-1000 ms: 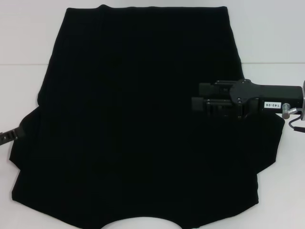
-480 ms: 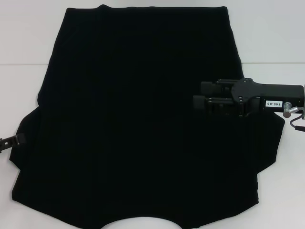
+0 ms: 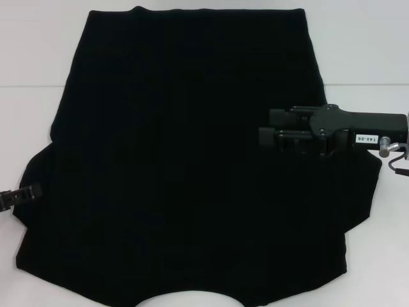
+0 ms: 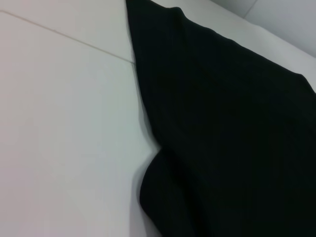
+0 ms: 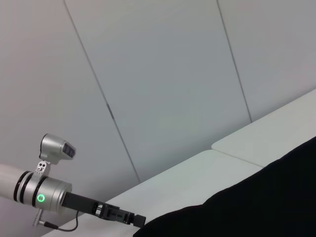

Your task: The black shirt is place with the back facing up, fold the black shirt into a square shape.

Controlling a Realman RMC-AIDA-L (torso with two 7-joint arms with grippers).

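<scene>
The black shirt [image 3: 185,160] lies spread flat over most of the white table, hem at the far side and neckline at the near edge. My right gripper [image 3: 263,131] hovers level over the shirt's right side, pointing left. My left gripper [image 3: 32,191] is low at the left sleeve's outer edge, its tip touching or just beside the fabric. In the right wrist view the left gripper [image 5: 133,218] meets the shirt [image 5: 256,207] at its edge. The left wrist view shows only the shirt's side and sleeve [image 4: 232,123] on the table.
Bare strips of the white table [image 3: 32,64] show left, right and beyond the shirt, with a seam line across them. Grey wall panels [image 5: 163,89] stand behind the table on the left side.
My left gripper has dropped closer to the sleeve edge. The right gripper has held still.
</scene>
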